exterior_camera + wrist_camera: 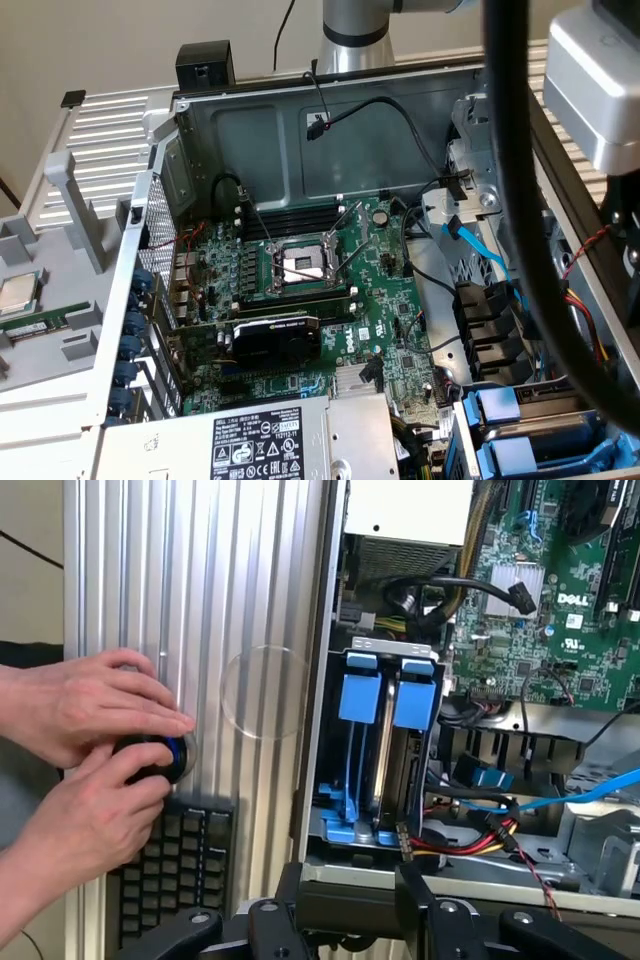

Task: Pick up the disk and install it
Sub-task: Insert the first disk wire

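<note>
Even soft light w/ mild glare on ribbed table (250,580); case (270,140) inside dimmer.

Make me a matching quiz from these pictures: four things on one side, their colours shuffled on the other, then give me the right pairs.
Things:
1. circuit board
2. keyboard
3. drive carriers
4. loose chip

Colours:
A. blue
B. silver
C. green
D. black

Pairs: 1-C, 2-D, 3-A, 4-B
</note>
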Robot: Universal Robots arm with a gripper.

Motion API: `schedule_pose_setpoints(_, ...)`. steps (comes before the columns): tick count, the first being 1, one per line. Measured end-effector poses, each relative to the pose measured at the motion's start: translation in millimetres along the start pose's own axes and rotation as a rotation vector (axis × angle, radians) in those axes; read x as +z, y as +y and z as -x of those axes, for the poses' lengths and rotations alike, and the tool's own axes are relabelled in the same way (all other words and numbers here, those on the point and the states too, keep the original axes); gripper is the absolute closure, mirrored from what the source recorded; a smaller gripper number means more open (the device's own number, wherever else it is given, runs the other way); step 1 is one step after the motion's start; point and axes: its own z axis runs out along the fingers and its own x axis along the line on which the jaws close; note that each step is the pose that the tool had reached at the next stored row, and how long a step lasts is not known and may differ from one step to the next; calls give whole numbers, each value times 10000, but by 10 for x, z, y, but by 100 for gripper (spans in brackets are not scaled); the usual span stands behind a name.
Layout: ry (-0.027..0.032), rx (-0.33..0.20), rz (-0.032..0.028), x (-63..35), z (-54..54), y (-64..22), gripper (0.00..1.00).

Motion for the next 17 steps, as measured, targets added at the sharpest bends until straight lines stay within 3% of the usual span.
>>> schedule_pose_setpoints(2,-171,-52,50,0,0,0,51)
schedule_pose_setpoints(4,-381,-160,100,0,-1,0,51)
schedule_pose_setpoints(7,-732,-391,102,5,-1,-1,51)
schedule_pose_setpoints(10,-1004,-641,85,17,-1,-9,51)
schedule_pose_setpoints(13,-1145,-906,94,38,-1,-11,51)
schedule_pose_setpoints(17,-1282,-1191,110,74,-2,-20,51)
